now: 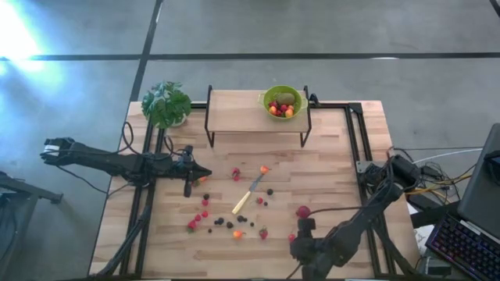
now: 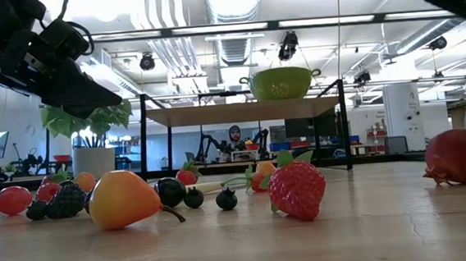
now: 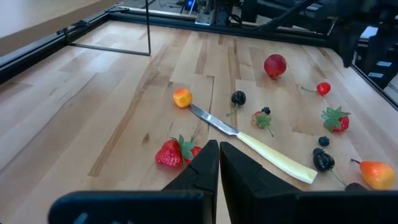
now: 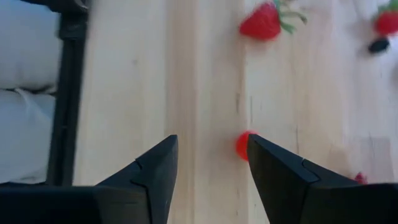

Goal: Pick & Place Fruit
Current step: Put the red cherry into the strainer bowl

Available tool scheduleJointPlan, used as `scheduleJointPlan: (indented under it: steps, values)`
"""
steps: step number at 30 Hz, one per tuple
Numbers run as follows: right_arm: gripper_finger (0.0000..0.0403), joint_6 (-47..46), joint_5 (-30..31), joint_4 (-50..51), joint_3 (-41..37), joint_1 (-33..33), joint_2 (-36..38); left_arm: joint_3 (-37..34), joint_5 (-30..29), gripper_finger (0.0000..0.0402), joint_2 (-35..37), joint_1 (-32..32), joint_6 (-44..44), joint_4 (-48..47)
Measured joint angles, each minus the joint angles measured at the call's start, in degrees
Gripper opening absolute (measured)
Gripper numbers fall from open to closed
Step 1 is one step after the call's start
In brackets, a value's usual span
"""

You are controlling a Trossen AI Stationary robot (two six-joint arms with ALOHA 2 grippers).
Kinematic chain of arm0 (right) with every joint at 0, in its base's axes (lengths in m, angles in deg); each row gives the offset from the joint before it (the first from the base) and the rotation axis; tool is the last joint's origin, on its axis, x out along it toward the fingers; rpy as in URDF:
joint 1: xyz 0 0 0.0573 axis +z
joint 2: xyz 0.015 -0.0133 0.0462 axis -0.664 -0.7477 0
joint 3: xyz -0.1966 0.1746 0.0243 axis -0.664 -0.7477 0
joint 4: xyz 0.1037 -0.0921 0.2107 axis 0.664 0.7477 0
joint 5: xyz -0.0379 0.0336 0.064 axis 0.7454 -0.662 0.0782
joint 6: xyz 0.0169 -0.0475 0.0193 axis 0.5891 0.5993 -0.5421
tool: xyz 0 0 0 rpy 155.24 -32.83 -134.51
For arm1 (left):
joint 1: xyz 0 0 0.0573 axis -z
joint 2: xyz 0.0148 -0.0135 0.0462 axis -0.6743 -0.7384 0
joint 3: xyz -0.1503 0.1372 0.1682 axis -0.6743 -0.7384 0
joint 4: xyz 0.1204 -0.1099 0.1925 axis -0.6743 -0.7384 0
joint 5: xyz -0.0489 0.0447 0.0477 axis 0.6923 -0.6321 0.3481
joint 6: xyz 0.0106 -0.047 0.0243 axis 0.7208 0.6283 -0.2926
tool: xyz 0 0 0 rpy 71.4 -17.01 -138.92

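Observation:
Small fruit lies scattered on the wooden table: red strawberries, dark berries, an orange-yellow piece and a larger red fruit. More fruit sits in a green bowl on a raised shelf. My right gripper hangs open near the table's front edge, pointing steeply down. A small red piece shows beside one fingertip, partly hidden by it. My left gripper is shut and holds nothing, over the table's left part.
A pale-handled knife lies among the fruit at the table's middle. A leafy potted plant stands at the far left corner. Black frame rails run along the table's sides. A person sits in the room behind.

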Motion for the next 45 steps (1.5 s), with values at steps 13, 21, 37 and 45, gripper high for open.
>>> scheduleJointPlan:
  steps: [13,21,37,45]
  values:
    - [0.0181,-5.2,-0.2,-1.0,-4.0,-2.4,-0.7,0.0,0.0,0.0020,0.0,0.0,0.0,0.0]
    - [0.0204,-6.0,-0.3,-4.5,-7.0,-3.4,-0.7,0.0,0.0,0.0020,0.0,0.0,0.0,0.0]
    - [0.0176,-5.8,-0.4,-11.0,-12.8,-4.4,-0.7,0.0,0.0,0.0020,0.0,0.0,0.0,-0.1]
    - [0.0121,-4.6,-0.4,-11.4,-12.9,-4.8,-0.7,0.0,0.0,0.0020,0.0,0.0,0.0,-0.1]
